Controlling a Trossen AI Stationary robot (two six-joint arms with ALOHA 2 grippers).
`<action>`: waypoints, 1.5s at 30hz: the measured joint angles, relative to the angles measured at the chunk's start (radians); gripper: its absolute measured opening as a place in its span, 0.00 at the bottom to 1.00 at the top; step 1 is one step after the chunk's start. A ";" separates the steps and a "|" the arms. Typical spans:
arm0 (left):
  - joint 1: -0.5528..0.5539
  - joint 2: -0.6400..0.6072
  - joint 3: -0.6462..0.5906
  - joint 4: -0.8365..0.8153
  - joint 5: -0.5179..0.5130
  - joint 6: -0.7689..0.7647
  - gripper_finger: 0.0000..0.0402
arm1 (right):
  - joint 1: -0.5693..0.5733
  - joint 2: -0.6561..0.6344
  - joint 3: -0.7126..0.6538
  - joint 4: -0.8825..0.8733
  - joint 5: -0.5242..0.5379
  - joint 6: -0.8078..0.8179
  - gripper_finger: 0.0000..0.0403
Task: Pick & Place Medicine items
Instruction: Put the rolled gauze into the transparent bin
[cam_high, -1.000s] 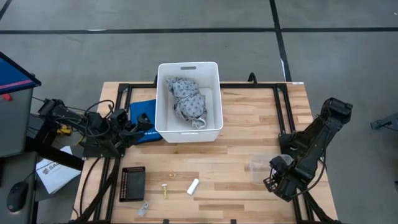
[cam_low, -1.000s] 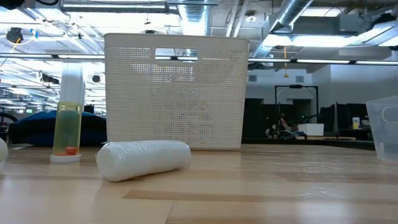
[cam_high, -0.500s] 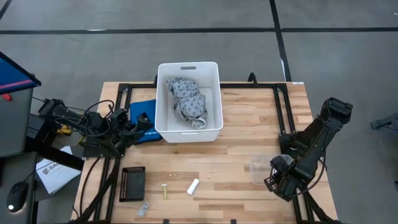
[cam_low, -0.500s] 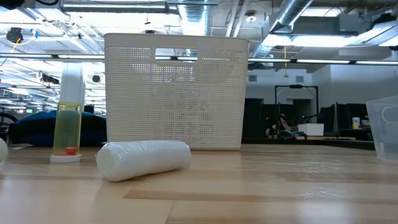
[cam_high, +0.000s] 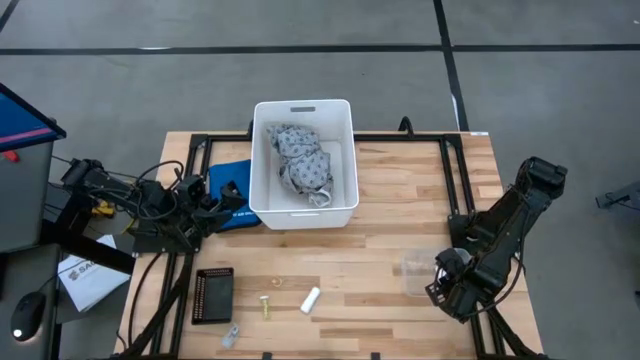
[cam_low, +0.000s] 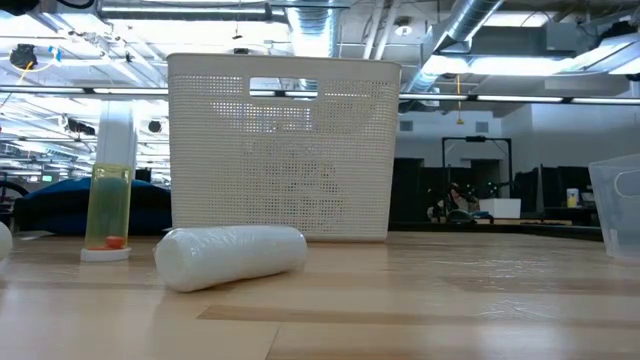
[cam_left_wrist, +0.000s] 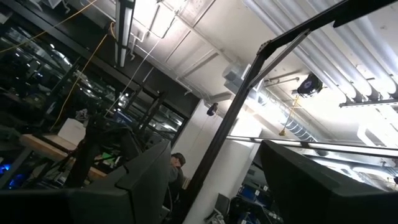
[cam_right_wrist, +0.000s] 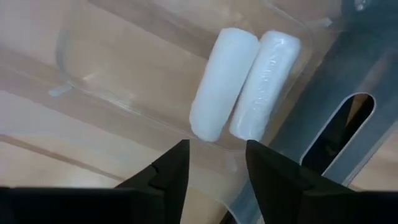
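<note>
White smooth medicine items (cam_right_wrist: 244, 84) (two, touching) beyond right gripper (cam_right_wrist: 216, 167).

The right arm reaches in from the table's right edge, folded at the elbow, its wrist bent low near the front right part of the table. The right gripper (cam_right_wrist: 215, 163) points downward there, its two dark fingers (cam_right_wrist: 171, 171) set apart with a clear gap between them. The left arm waits folded at the table's left edge, its wrist tipped upward toward the ceiling. The left gripper (cam_left_wrist: 208, 180) shows two dark fingers (cam_left_wrist: 149, 174) with space between them, so it appears to be parted, though only their tips are visible.
</note>
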 joint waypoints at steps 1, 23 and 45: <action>0.000 0.000 0.000 0.000 0.000 0.000 0.60 | 0.000 0.000 0.009 -0.002 0.012 0.000 0.39; 0.000 0.000 0.000 0.024 0.004 0.019 0.60 | -0.205 0.328 0.606 0.525 0.443 -1.126 0.36; 0.000 0.000 0.000 0.021 0.008 0.019 0.60 | -0.416 0.861 1.075 0.272 0.346 -2.268 0.37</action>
